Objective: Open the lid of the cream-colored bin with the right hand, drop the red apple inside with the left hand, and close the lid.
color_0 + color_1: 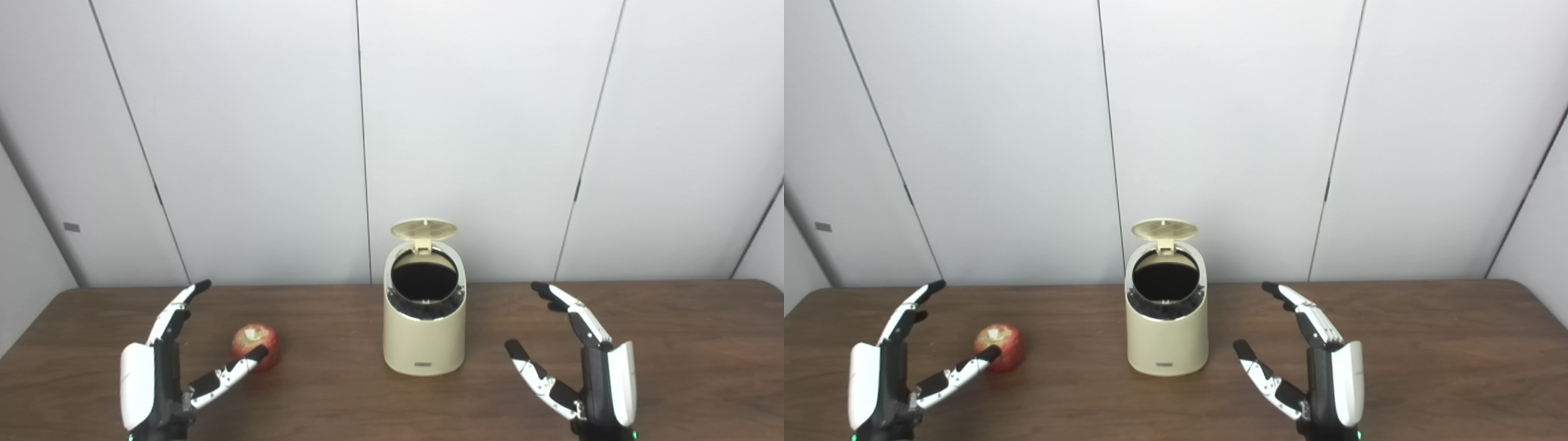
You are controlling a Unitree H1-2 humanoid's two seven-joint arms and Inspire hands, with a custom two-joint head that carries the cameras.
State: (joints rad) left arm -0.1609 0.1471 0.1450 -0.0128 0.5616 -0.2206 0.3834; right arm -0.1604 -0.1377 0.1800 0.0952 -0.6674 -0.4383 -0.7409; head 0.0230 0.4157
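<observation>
The cream-colored bin [423, 343] stands upright at the middle of the brown table [692, 343]. Its round lid [424, 229] is flipped up at the back, and the dark opening [424, 277] shows. A red apple [255, 345] rests on the table left of the bin. My left hand [168, 361] is open beside the apple, fingers spread, with the thumb tip in front of the apple's lower right side; whether it touches I cannot tell. My right hand [582, 361] is open to the right of the bin, well apart from it, holding nothing.
Grey wall panels [478, 122] rise right behind the table's far edge. Bare tabletop runs to the right of the right hand and between the apple and the bin.
</observation>
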